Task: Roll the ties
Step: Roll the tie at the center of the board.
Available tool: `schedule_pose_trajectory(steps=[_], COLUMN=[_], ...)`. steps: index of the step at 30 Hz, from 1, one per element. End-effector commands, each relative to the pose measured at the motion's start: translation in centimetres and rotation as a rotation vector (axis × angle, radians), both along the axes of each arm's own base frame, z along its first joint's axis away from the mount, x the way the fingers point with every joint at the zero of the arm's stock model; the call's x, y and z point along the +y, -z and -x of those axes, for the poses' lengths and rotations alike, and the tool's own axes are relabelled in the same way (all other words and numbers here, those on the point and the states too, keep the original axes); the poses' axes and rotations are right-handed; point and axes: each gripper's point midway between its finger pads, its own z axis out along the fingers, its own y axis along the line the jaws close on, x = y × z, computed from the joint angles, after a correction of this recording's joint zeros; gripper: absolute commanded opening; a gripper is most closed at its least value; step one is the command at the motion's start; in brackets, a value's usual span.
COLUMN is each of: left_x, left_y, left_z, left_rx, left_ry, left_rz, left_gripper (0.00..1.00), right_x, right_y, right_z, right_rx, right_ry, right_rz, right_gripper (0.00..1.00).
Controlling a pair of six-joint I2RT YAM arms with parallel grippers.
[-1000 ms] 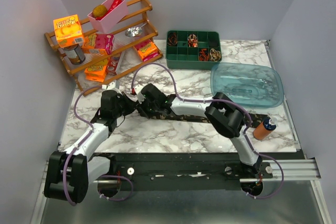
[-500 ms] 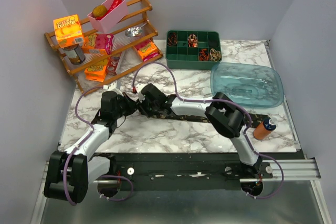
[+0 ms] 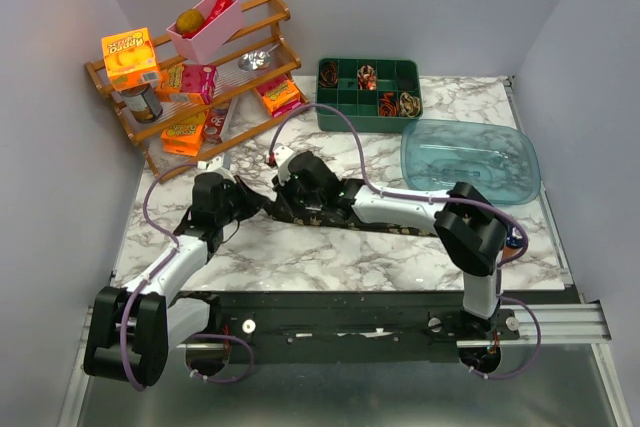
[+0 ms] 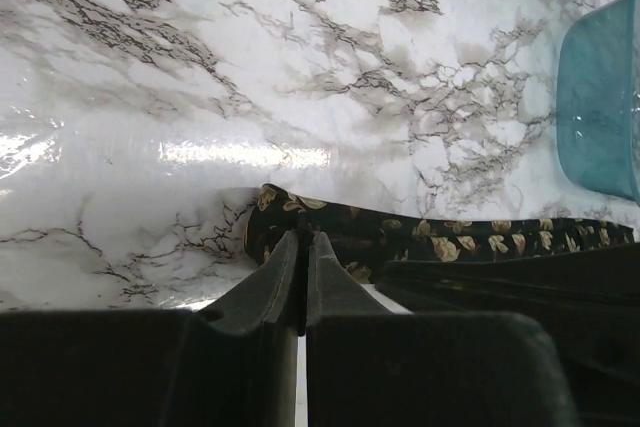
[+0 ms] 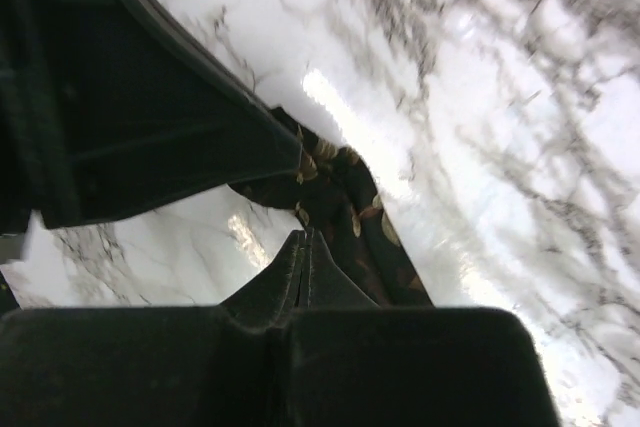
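A long dark tie (image 3: 330,219) with small tan-gold leaves lies flat across the marble table, running from the middle toward the right. In the left wrist view its near end (image 4: 400,237) sits at my left gripper (image 4: 301,237), which is shut on the tie's edge. My left gripper (image 3: 258,205) and right gripper (image 3: 288,205) meet at that same end. The right gripper (image 5: 305,237) is shut, its tips just beside the tie (image 5: 350,207), with nothing seen between them. Small rolled ties (image 3: 388,104) sit in the green tray (image 3: 340,122).
A clear teal tub (image 3: 470,159) lies upside down at the right, seen also in the left wrist view as a teal tub (image 4: 600,97). A wooden rack (image 3: 200,87) with boxes stands at back left. An orange bottle (image 3: 515,239) peeks from behind the right arm's elbow.
The right arm's elbow has swung to the right, now covering most of the orange bottle, and its gripper has shifted slightly up and right. The left arm has stayed put.
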Motion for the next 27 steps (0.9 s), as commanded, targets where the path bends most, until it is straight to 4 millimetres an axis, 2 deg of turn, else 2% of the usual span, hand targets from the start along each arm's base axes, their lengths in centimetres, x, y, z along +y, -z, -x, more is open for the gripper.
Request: schedule_pose_trajectory(steps=[1,18,20,24,27], left_x=[0.0,-3.2,-3.6,-4.5,-4.9], left_y=[-1.1,1.1,1.1,2.1,2.9], left_z=[-0.8,-1.1,-1.1,-0.8,-0.8], left_rx=[-0.027,0.057,0.056,0.077,0.090], left_ry=[0.015,0.101,0.108,0.125,0.128], left_rz=[-0.059,-0.148,-0.139,-0.136,-0.126], left_gripper=[0.03,0.04,0.04,0.05,0.06], right_x=[-1.2,-2.9,-3.8,-4.9,-5.7], right_y=[-0.5,5.6,6.9,7.7,7.4], right_z=[-1.8,-1.3,-0.8,-0.5,-0.6], right_rx=[-0.062,0.080,0.116,0.140,0.136], right_ry=[0.071,0.087,0.098,0.124,0.148], right_rz=[0.009,0.108,0.147,0.164,0.166], right_gripper=[0.01,0.01,0.01,0.01,0.01])
